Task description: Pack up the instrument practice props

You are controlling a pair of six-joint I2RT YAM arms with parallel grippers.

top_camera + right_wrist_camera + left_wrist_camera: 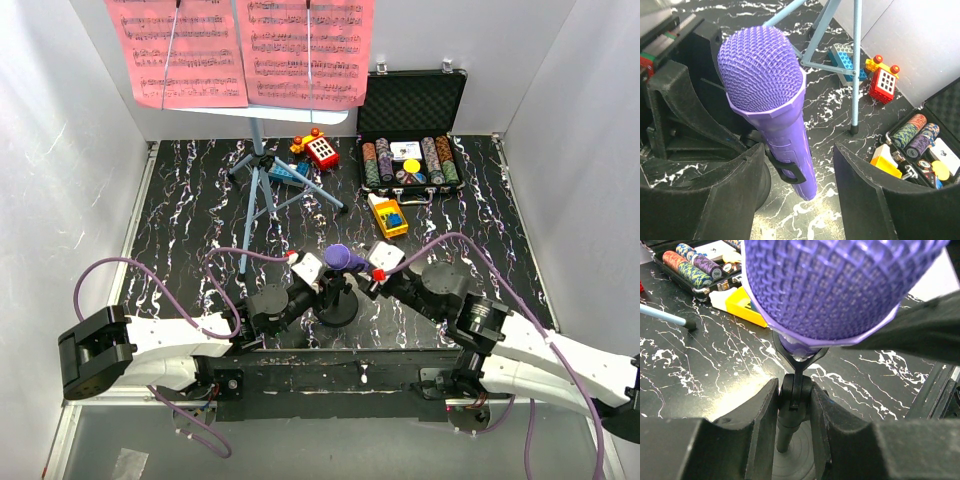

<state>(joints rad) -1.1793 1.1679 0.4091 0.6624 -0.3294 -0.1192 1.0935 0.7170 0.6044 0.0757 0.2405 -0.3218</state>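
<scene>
The purple microphone (pixel 342 258) sits in the clip of the thin black mic stand (pixel 338 300), which stands on its round base at the near middle of the table. My left gripper (pixel 318 278) is shut on the stand's swivel joint (pixel 795 400), just under the microphone head (pixel 840 285). My right gripper (pixel 800 185) is open, with its fingers on either side of the microphone's handle (pixel 790 135) and not touching it. The light-blue music stand (pixel 257 160) stands at the back on its tripod legs (pixel 856 65). It holds the pink sheet-music pages (pixel 240 50).
An open black case of poker chips (pixel 410 150) stands at the back right. A red and yellow toy (pixel 318 148) and a blue block (pixel 290 172) lie by the tripod. A small open yellow box (pixel 388 215) lies in front of the case. White walls close in the table.
</scene>
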